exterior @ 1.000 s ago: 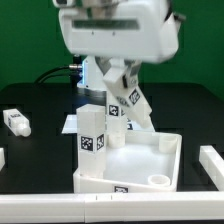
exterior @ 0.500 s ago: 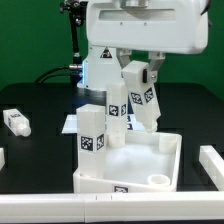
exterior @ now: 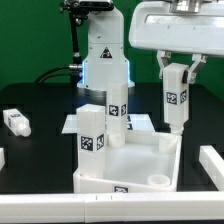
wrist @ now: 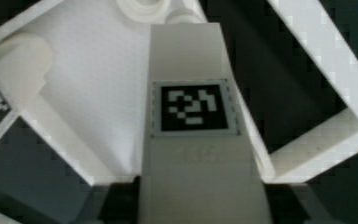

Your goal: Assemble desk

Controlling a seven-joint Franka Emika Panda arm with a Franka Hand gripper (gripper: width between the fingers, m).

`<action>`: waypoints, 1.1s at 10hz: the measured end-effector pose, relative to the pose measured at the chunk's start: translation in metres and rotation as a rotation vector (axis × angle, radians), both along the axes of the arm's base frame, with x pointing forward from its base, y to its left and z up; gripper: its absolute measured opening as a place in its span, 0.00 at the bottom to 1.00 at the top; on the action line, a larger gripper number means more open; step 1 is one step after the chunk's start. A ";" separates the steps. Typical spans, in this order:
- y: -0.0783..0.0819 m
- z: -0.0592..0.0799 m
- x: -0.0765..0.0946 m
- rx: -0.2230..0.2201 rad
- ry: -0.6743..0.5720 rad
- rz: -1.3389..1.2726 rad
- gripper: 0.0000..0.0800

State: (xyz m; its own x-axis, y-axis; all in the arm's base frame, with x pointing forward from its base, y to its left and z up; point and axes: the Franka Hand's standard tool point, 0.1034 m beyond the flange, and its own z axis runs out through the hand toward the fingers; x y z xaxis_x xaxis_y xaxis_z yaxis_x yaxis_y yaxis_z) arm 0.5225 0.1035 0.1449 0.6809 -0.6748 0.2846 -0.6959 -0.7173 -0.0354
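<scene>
Two legs stand upright inside the desk top [exterior: 100, 181], front one [exterior: 92, 138] at its near corner on the exterior view's left, second one [exterior: 117, 108] just behind it. Third leg [exterior: 176, 104] hangs vertical above the desk top's far corner on the exterior view's right, lower end just over the rim, contact cannot be told. Gripper [exterior: 177, 78] is clamped on that leg's upper end, a finger on either side. Fourth leg [exterior: 15, 122] lies on the black table [exterior: 40, 150], well apart from the desk top on the exterior view's left. Marker board [exterior: 68, 124] lies flat behind the desk top.

Only the exterior view shows the loose leg. Wrist view looks straight down the held leg [wrist: 197, 60]: square post, matte white plastic, black-and-white tag [wrist: 195, 108] on its face, the desk top's [wrist: 87, 140] smooth floor and raised rim below it.

All parts are white plastic; the desk top is a shallow rimmed rectangle.
</scene>
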 end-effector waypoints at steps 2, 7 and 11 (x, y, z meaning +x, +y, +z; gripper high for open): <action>0.006 0.001 -0.004 0.018 0.015 0.010 0.36; 0.006 0.015 -0.036 -0.043 0.024 0.181 0.36; 0.010 0.017 -0.034 -0.025 -0.003 0.230 0.36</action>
